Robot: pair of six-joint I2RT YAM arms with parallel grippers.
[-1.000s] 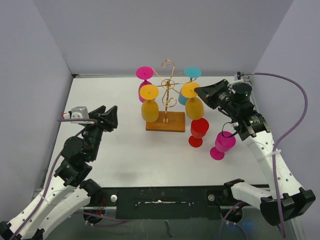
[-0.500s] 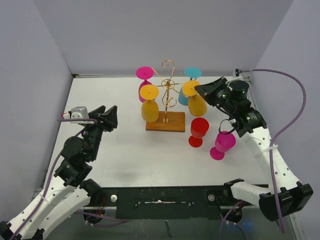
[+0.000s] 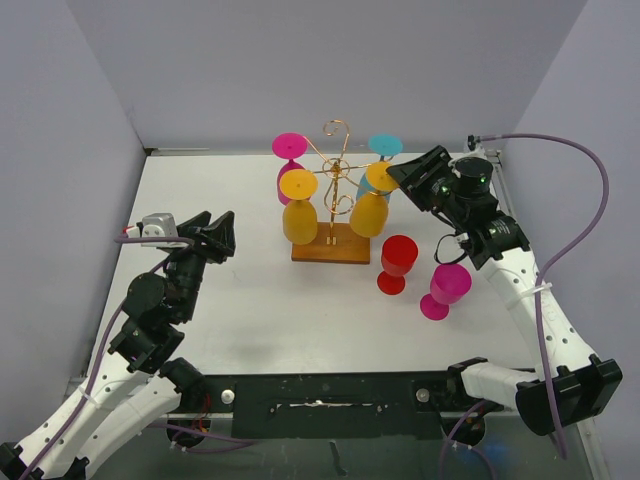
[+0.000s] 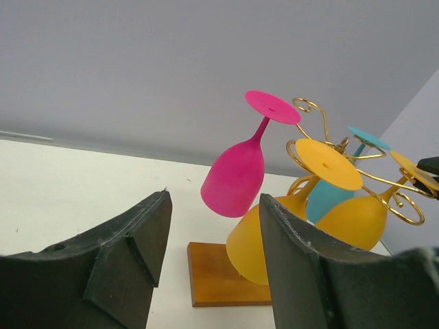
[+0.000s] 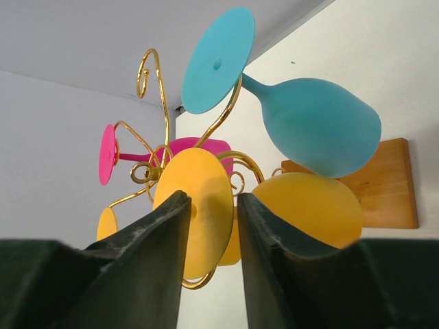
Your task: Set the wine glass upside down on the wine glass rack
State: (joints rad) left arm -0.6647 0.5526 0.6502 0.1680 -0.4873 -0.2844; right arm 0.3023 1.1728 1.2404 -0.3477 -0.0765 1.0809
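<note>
Grey walls close in the white bench (image 3: 250, 300) on three sides. Over on the left, the left gripper (image 3: 222, 235) hangs above the bench with its jaws partly open and nothing between them.

Well ahead of those jaws, toward the other arm, stands the wine glass rack (image 3: 332, 243), gold wire curls on a brown wooden base. Four glasses hang from it bowl down. A yellow glass (image 3: 299, 215) is on the side nearest the left jaws, with a pink glass (image 3: 290, 146) beyond it. A teal glass (image 3: 385, 146) hangs at the far side. The yellow wine glass (image 3: 370, 213) hangs on the side facing the right jaws, its bowl over the end of the wooden base.

The right gripper (image 3: 397, 178) sits right at that wine glass's flat foot (image 5: 195, 212). Its jaws are parted, and from the wrist the foot shows through the narrow gap between them. I cannot tell whether either tip touches it.

Back from the right jaws, toward that arm's base, a red glass (image 3: 397, 262) and a magenta glass (image 3: 446, 288) stand upright on the bench, near each other but apart.
</note>
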